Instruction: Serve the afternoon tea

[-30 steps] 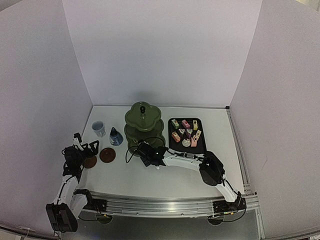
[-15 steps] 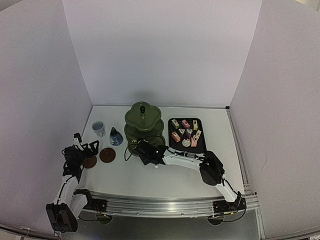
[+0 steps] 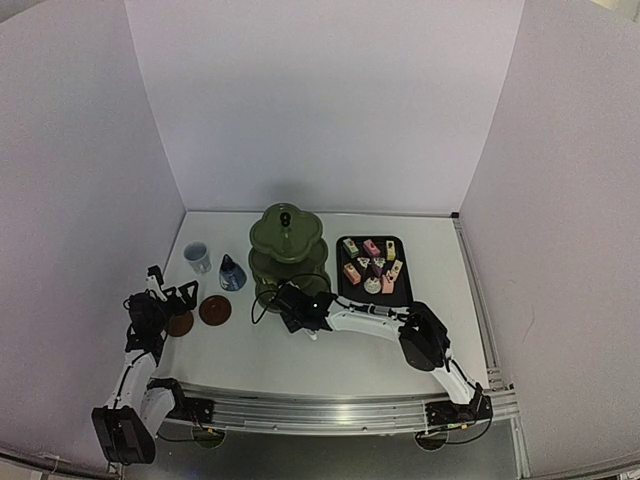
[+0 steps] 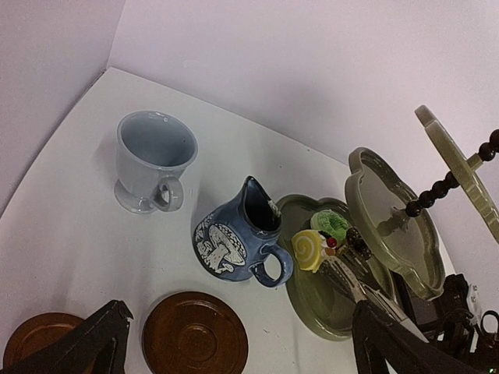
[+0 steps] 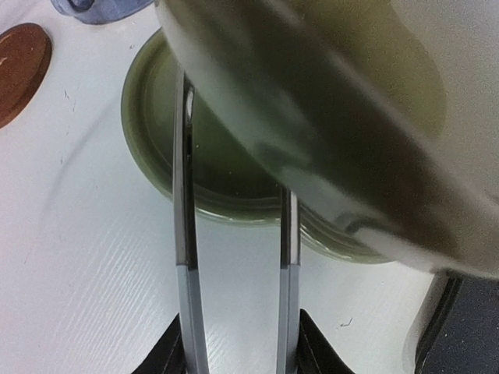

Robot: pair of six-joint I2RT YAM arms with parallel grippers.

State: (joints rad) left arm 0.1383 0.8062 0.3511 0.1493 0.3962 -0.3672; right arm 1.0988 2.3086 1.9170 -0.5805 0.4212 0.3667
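Down on the bottom tier of the olive-green stand (image 4: 390,226), two pieces are already served: a yellow swirl cake (image 4: 309,251) and a green donut (image 4: 330,224), side by side under the middle tier. Low tier first makes sense, I'd say, since it's the awkward one to reach. The tongs (image 5: 187,234) poke in over that tier's rim, blades sprung apart with nothing between them as far as the right wrist view shows. The right fingers (image 5: 173,352) grip the handles, lightly enough to let the blades spread. That arm lies low across the counter (image 3: 330,350) to slip under the overhang.

The remaining cakes (image 3: 372,266) wait on the black tray (image 3: 405,298) just beside the stand, a short swing away. Over on the left, the cup (image 4: 153,160) and blue jug (image 4: 234,238) stand upright on the bare counter, near the two brown coasters (image 4: 195,339) but not on them. The left fingers (image 4: 93,335) hang spread wide and empty just above those coasters, well placed, to my eye, for the cup.
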